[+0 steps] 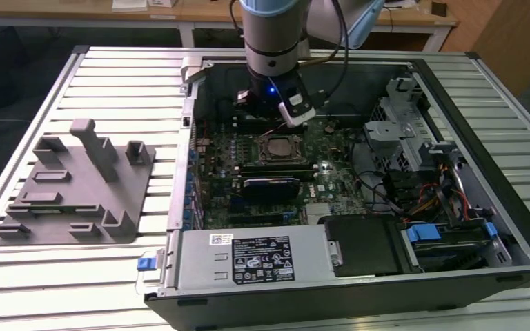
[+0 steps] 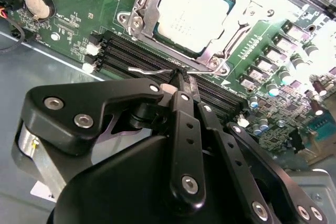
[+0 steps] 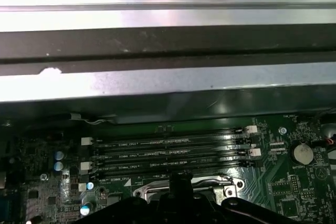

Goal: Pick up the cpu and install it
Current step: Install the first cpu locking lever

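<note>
Second wrist view: closed gripper [image 2: 185, 80] over memory slots [image 2: 131, 53], beside socketed cpu [image 2: 193, 15].

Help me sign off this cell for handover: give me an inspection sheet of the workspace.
Surface: slatted silver metal table, carrying an open black computer case.
Job's things: small square silvery-topped cpu lies inside the square black-and-metal socket frame on the green board.
Clutter: large grey plastic fixture on the table, at the exterior view's left of the case.
Grippers: black gripper shut, its tip beside the thin wire lever, over the black memory slots.
Cables: coloured wires bundled inside the case at the exterior view's right; black cable along the arm.
Surroundings: wooden desks behind the table.
</note>
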Controlling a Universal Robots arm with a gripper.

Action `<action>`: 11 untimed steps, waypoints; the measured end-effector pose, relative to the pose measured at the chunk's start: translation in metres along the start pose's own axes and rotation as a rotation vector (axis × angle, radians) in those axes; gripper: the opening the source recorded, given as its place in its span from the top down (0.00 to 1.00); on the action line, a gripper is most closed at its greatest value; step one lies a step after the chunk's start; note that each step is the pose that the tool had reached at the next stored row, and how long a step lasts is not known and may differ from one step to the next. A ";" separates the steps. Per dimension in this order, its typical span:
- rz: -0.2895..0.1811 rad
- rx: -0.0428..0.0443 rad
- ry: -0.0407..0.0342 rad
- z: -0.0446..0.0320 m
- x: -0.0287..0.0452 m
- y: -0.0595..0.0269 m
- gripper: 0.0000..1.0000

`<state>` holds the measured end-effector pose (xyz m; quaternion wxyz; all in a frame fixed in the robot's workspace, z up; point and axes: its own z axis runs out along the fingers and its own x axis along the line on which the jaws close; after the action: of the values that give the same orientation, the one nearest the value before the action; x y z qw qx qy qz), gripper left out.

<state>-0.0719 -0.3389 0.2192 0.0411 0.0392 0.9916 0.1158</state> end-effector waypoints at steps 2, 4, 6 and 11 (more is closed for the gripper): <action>0.000 -0.0015 -0.0086 0.0008 0.0000 -0.0002 0.89; -0.002 -0.0024 -0.0171 0.0015 -0.0001 -0.0003 0.89; 0.002 -0.0020 -0.0224 0.0018 -0.0005 -0.0003 0.89; 0.019 -0.0015 -0.0361 0.0030 -0.0022 -0.0003 0.89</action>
<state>-0.0695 -0.3386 0.2164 0.0579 0.0509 0.9902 0.1162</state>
